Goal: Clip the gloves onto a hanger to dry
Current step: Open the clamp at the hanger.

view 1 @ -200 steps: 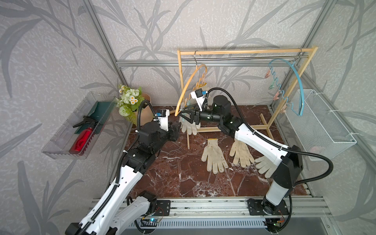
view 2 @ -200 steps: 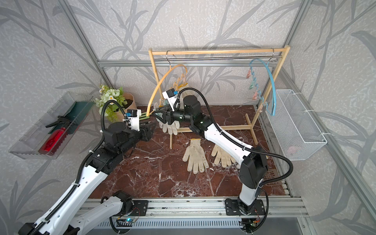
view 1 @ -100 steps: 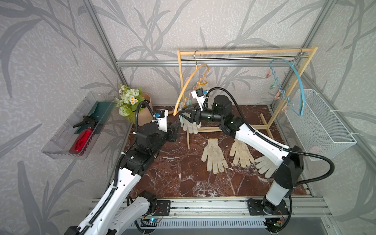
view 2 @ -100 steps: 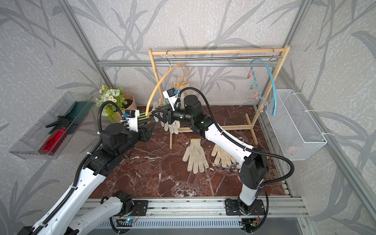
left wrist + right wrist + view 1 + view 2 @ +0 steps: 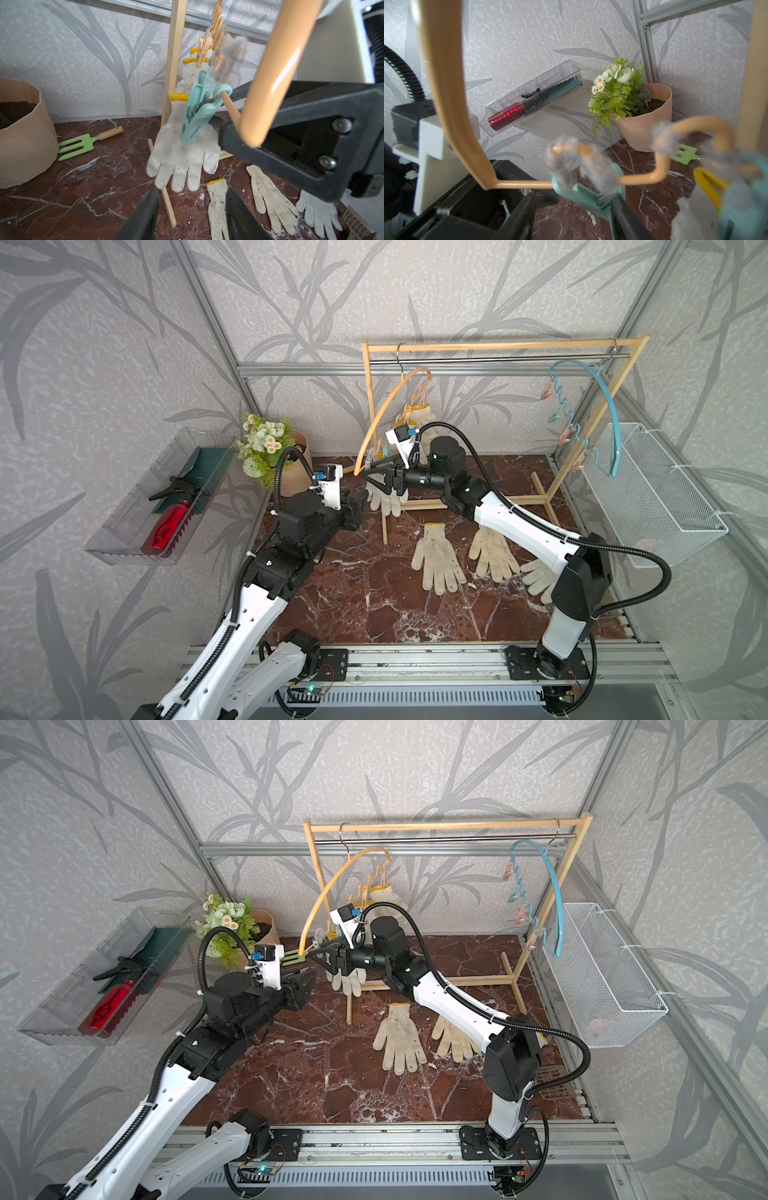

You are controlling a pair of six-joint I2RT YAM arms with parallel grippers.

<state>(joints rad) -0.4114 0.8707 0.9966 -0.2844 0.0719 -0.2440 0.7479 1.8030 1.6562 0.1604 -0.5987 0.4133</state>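
At the far left we see a clear wall tray [image 5: 108,549] holding a red spray bottle [image 5: 170,526]; next comes a peach flower pot [image 5: 25,135], with a green hand fork [image 5: 76,145] lying beside it on the marble floor [image 5: 353,605]; the left gripper [image 5: 192,193] hovers near the post of the wooden rack [image 5: 175,41], its jaws spread with nothing between them; beyond it the orange hanger [image 5: 277,72] hangs from the rack, and the right gripper [image 5: 572,197] sits at its lower end with a teal clip [image 5: 195,118] between its jaws, though we cannot tell whether they press it; hung gloves [image 5: 384,499] dangle by yellow cuffs just behind that clip; three loose gloves [image 5: 436,560] lie flat on the floor further right, one partly hidden by the right arm; a blue hanger [image 5: 618,439] and a white wire basket [image 5: 665,506] close the right side.
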